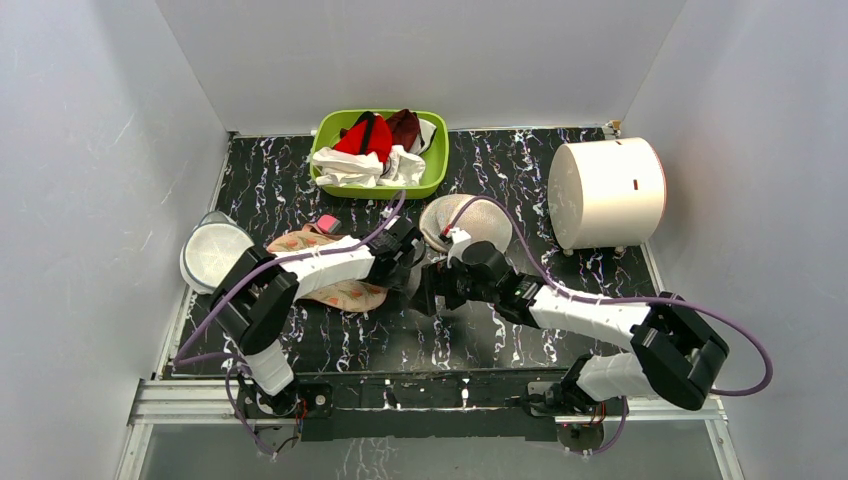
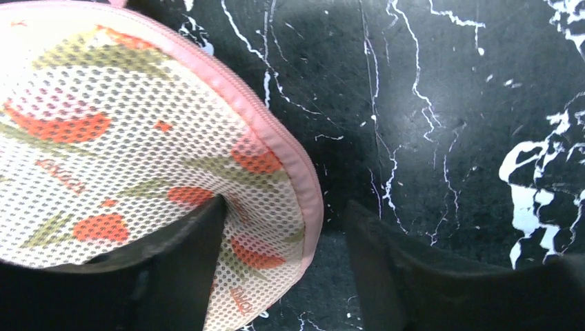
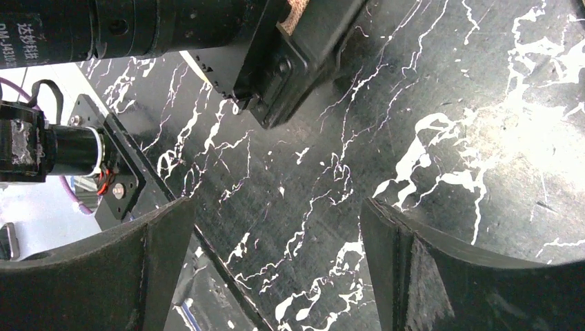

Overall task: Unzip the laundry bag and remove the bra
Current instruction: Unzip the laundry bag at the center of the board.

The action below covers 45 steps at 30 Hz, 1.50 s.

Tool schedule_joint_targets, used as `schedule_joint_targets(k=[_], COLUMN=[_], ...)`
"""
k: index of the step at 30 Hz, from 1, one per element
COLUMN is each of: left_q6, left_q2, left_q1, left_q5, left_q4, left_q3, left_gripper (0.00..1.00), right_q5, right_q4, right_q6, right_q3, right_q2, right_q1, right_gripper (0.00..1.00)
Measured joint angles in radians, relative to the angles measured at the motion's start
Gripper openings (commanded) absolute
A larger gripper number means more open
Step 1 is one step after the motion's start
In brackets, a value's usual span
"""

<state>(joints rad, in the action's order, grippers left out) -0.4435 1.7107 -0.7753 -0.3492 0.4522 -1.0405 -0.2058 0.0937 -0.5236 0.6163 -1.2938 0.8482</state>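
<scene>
While left pincer (image 2: 286, 207) straddles floral mesh laundry bag (image 2: 124, 138) edge, half-wide, right pincer (image 3: 276, 203) gapes wide.

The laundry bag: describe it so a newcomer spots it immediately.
On the black marbled table, look in front of the green tub, under the left arm. The laundry bag lies flat there; unlike the round mesh domes beside it, it is peach floral with pink zipper edging.

The left arm (image 1: 320, 268) and right arm (image 1: 585, 312) are angling inward, wrists nearly meeting; the left gripper (image 2: 279, 221) is pointing down, jaws standing apart; the right gripper (image 3: 276, 227) is hovering alongside, jaws wide.
</scene>
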Motion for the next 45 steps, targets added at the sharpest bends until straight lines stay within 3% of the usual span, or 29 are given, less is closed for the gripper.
schedule_joint_targets(k=[8,16,24,34,45], left_q6=[-0.064,-0.137,-0.220,-0.241,-0.249], left_q2=[-0.018,-0.146,-0.278,-0.291,-0.295], left_q1=[0.001,0.023,0.067,0.083,0.098], left_q5=[-0.037,0.011,0.064,0.080,0.098], left_q4=[-0.018,-0.023,-0.029,-0.008,-0.005], left_q3=[0.019,0.063,0.082,0.082,0.082], left_gripper=[0.00,0.00,0.00,0.00,0.00], right_q5=[-0.002,0.006,0.047,0.068,0.241], right_q4=[0.066,0.168,0.389,0.680,1.025], right_q6=[0.003,0.027,0.021,0.104,0.290], right_q3=[-0.018,-0.037,-0.037,-0.037,-0.042], right_q2=[-0.041,-0.152,-0.295,-0.439,-0.623], right_q1=[0.001,0.043,0.184,0.191,0.291], right_gripper=[0.75,0.62,0.53,0.49,0.44])
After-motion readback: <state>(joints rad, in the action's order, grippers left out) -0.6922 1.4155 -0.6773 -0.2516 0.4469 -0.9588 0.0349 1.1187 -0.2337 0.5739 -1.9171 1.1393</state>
